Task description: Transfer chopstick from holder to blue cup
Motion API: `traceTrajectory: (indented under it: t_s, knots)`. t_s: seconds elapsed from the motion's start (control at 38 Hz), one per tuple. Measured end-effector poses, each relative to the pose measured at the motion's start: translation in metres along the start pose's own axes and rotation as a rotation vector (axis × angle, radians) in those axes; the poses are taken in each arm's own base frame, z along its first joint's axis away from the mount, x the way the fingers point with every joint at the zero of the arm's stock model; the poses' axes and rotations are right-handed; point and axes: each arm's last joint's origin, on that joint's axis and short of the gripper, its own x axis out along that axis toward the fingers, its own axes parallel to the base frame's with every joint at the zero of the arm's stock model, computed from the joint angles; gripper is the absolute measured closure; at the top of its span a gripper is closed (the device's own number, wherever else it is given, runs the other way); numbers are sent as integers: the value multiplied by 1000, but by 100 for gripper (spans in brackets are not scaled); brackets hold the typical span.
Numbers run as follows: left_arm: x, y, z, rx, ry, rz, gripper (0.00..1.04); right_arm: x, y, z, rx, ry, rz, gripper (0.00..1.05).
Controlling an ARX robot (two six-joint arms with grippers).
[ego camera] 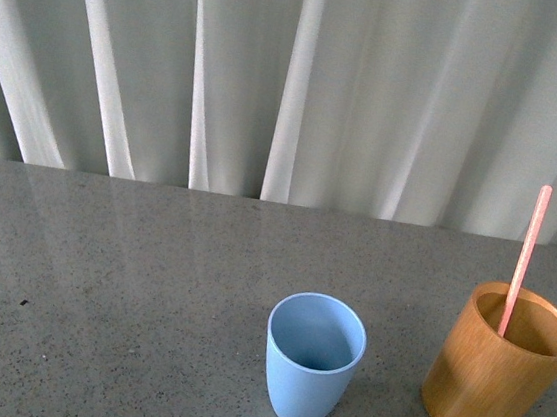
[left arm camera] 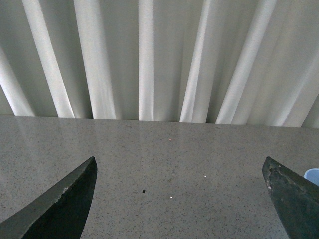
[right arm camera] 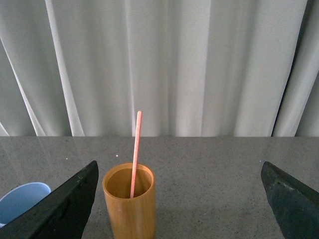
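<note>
Pink-red and thin, the chopstick (ego camera: 525,259) stands in the holder (ego camera: 479,392), at 3 o'clock from the blue cup (ego camera: 307,378) on the bench (ego camera: 127,302). It is probably light, stiff and slick, and best pinched on its bare upper half. There is one of each. The left gripper (left arm camera: 179,168) and the right gripper (right arm camera: 179,167) gape wide, empty.

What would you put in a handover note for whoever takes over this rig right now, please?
Left gripper: open, empty, facing the table.
Right gripper: open, empty, facing the holder, not touching it.
Chopstick: stands tilted in the holder, top sticking out.
Cup: upright, empty, left of the holder and apart from it.
Done: nothing that shows.
Left: grasp the chopstick, lift it out, put it in the cup. The right arm looks better placed for it.
</note>
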Motion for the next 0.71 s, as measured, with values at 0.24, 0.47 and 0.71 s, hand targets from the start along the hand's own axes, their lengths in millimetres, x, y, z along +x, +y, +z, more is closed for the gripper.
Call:
traceTrajectory:
  t_s: [0.24, 0.47, 0.71]
  knots:
    - [0, 0, 0, 0, 0, 0, 7, 0, 0, 0, 0, 0, 0, 10]
    - [0, 0, 0, 0, 0, 0, 7, 0, 0, -1, 24, 89, -39, 10]
    - [0, 0, 0, 0, 0, 0, 7, 32, -7, -6, 144, 467, -28, 10]
